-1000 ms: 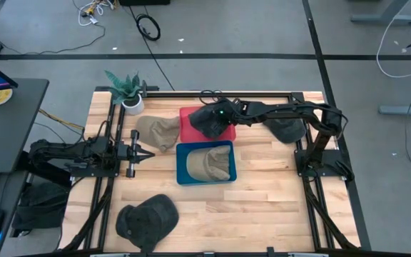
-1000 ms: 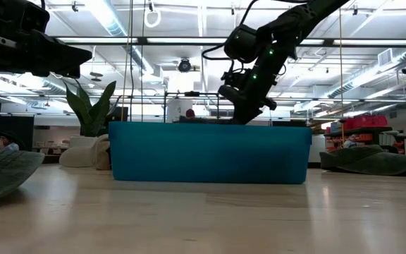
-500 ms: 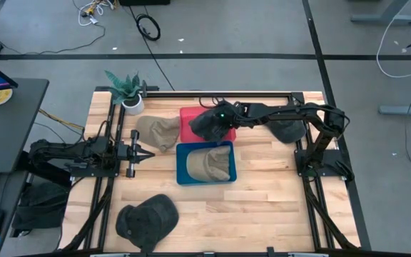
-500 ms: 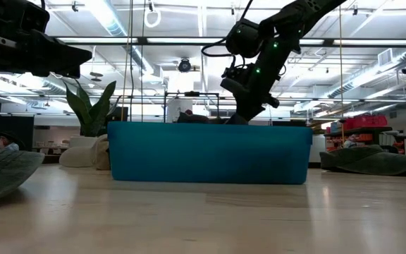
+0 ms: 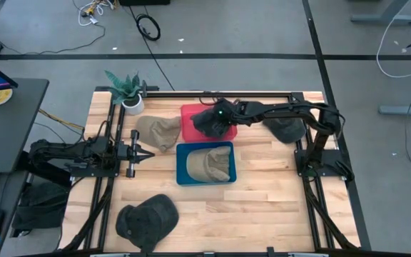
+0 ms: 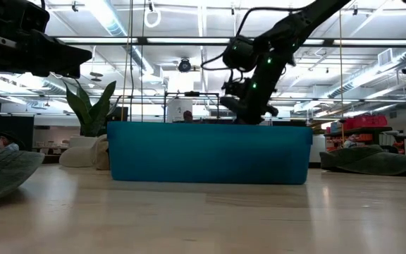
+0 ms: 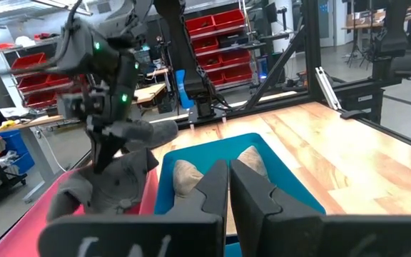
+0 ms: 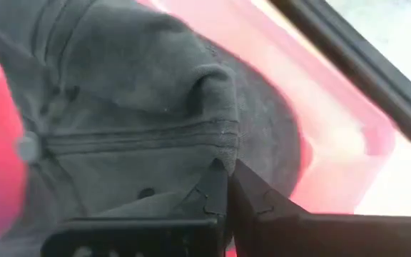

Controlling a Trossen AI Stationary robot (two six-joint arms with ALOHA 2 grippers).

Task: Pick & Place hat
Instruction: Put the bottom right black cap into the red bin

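Grey concrete floor [image 5: 262,28] all around, crossed by black tape lines, with loose cables [image 5: 147,27] at the far side. A dark desk [image 5: 9,121] stands left. Long ceiling lights [image 6: 111,17] run overhead, and shelves of red bins [image 7: 216,39] line the far wall.

Left gripper [image 7: 228,187] at front, fingers pressed together, nothing btw them. Beyond it a blue bin [image 7: 285,187] with a tan hat [image 7: 188,175] inside. Beside the bin a red bin [image 7: 27,220]. The right gripper [image 7: 109,153] hangs over the red bin, pinching a dark grey hat [image 7: 109,187] that droops into it. Wooden table [image 7: 348,153] alongside.
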